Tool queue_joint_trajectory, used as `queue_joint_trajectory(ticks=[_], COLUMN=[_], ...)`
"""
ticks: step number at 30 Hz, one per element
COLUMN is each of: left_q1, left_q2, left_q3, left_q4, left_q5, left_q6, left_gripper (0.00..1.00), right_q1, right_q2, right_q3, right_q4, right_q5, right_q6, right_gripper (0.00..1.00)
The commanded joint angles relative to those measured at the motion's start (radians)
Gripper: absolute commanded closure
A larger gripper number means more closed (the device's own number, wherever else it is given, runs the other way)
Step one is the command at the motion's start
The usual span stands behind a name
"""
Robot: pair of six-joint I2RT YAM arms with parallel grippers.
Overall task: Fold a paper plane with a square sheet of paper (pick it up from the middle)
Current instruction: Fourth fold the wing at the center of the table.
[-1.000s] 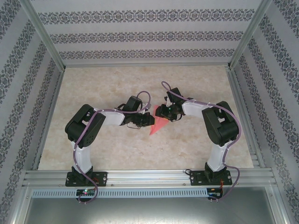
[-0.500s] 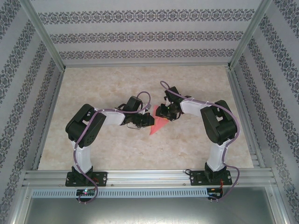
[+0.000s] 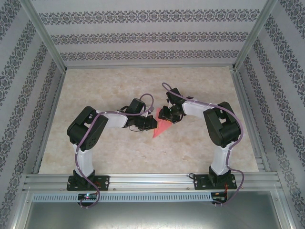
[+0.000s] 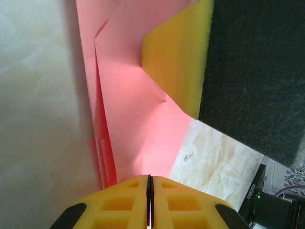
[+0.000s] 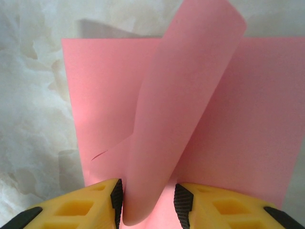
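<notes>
The salmon-pink sheet of paper [image 3: 160,129] lies partly folded on the table between my two grippers, tapering to a point toward the near side. My left gripper [image 3: 151,123] is at its left edge. In the left wrist view the jaws [image 4: 149,177] are shut, with the paper [image 4: 138,119] running in under their tips. My right gripper [image 3: 166,115] is at the sheet's far end. In the right wrist view its jaws [image 5: 148,200] stand apart around a raised, curled flap [image 5: 183,105]. The flap touches the left pad [image 5: 117,193] and stands off the right pad.
Marble-patterned tabletop [image 3: 119,86] spreads round the sheet, bounded by aluminium rails and patterned walls [image 3: 152,36]. In the left wrist view a yellow finger of the right gripper [image 4: 178,57] hangs over the sheet, with that arm's dark body [image 4: 252,71] behind it.
The right arm has shifted slightly left and away, and its jaws have narrowed a little. The left arm and the sheet have stayed put.
</notes>
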Motion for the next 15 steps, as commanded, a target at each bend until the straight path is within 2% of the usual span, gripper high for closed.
queue_joint_trajectory(ticks=[1, 15], left_q1=[-0.007, -0.008], left_q2=[0.012, -0.017], left_q3=[-0.017, -0.023], left_q4=[-0.051, -0.081], left_q5=[0.012, 0.001], left_q6=[0.023, 0.048], left_gripper=[0.88, 0.91], right_q1=[0.008, 0.011], right_q2=[0.169, 0.201], right_q3=[-0.082, -0.065], right_q4=[-0.148, -0.185], right_q5=[0.167, 0.206], right_q6=[0.015, 0.034], right_gripper=[0.6, 0.65])
